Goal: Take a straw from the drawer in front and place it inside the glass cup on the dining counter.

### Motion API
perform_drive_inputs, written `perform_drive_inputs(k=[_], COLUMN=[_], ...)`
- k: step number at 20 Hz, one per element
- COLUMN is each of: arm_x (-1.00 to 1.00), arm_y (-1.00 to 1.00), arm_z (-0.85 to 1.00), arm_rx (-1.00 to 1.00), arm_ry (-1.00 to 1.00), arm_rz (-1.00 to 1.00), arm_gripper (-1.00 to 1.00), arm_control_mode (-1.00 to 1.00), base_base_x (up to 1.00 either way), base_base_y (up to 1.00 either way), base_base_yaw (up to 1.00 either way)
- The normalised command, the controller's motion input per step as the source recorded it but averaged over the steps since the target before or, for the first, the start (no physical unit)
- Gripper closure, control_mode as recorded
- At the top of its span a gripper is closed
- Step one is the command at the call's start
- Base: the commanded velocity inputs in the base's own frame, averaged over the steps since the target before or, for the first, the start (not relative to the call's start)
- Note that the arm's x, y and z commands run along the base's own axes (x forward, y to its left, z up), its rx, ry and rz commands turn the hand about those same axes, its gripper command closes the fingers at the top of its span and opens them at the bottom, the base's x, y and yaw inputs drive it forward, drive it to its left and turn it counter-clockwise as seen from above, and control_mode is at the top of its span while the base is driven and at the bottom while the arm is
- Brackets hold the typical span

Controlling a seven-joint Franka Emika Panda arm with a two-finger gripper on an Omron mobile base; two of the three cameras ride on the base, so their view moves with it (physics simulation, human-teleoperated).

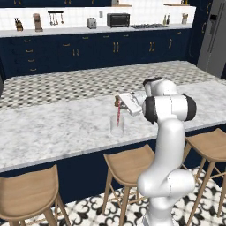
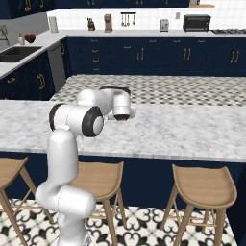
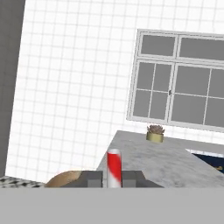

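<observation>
A navy kitchen with white wall tiles lies at the far side of the room, and between it and me runs the long marble dining counter [image 1: 53, 128], my desk for this job, with tan wooden stools [image 1: 128, 165] tucked along its near edge. My arm reaches out over the desk from the near side, and my hand [image 1: 118, 102] hangs just above the glass cup [image 1: 117, 125], which stands on the marble a little in from the near edge, clear and faint against the pale stone. My hand is clenched on the straw [image 1: 118, 115]: in the hand view its red and white striped end [image 3: 114, 168] stands gripped between my two dark fingertips [image 3: 93, 179], and in the left base view it hangs down from the hand with its lower part reaching into the cup's mouth. Whether its tip already touches the bottom of the glass I cannot tell. In the right base view my own forearm covers the cup and the straw. Far along the desk in the hand view sits a small potted plant [image 3: 155, 134] under a window [image 3: 179, 78]. I judge the fetching done and the placing nearly so; what is left is to let go so the straw rests inside the cup, then lift clear without knocking the glass over.
</observation>
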Motion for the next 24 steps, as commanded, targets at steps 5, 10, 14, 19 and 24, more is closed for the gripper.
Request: perform_drive_inputs(k=[5, 10, 14, 19, 24], arm_x=[0.02, 0.00, 0.00, -0.01, -0.02], arm_y=[0.00, 0.00, 0.00, -0.09, -0.23], arm_z=[-0.36, -0.08, 0.00, 0.16, 0.34], arm_rx=[0.00, -0.02, -0.13, -0.19, -0.23], arm_ry=[0.00, 0.00, -0.01, -0.04, -0.06], arm_rz=[0.00, 0.00, -0.01, -0.07, -0.10], arm_gripper=[1.00, -1.00, -1.00, -1.00, -1.00], arm_control_mode=[-1.00, -1.00, -1.00, -1.00, -1.00], base_base_x=[0.00, 0.00, 0.00, 0.00, 0.00], base_base_y=[0.00, 0.00, 0.00, 0.00, 0.00], base_base_yaw=[0.00, 0.00, 0.00, 0.00, 0.00])
